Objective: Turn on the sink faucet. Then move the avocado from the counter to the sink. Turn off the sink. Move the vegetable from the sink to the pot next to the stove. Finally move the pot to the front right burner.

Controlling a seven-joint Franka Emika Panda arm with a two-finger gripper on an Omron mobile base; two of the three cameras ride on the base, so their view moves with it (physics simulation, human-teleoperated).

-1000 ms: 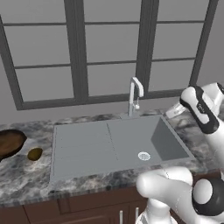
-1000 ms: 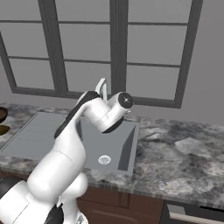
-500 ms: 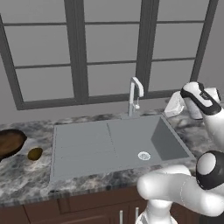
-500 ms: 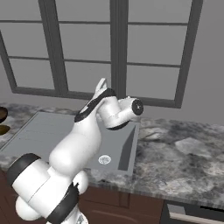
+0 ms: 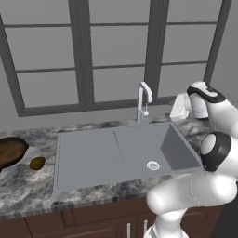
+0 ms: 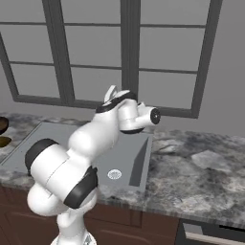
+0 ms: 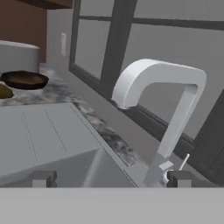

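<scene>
**Claw spread wide beside the faucet**

In your hand view the claw (image 7: 111,178) stands with its two dark tips far apart at the bottom of the frame, holding nothing. The faucet (image 7: 164,109) fills the centre right between them, its curved white spout arching toward the left and a thin lever (image 7: 185,161) sticking up near its base. You can read no brand, label or writing on it or anywhere else.

In the left base view the faucet (image 5: 143,101) stands at the back edge of the grey sink (image 5: 122,151), centre frame, with the arm's hand at the right edge, near it. The drain (image 5: 153,164) sits in the basin at lower centre right. The avocado (image 5: 37,163) lies on the speckled worktop (image 5: 28,186) at left, just beside a dark wooden bowl (image 5: 10,151) at the left edge.
</scene>
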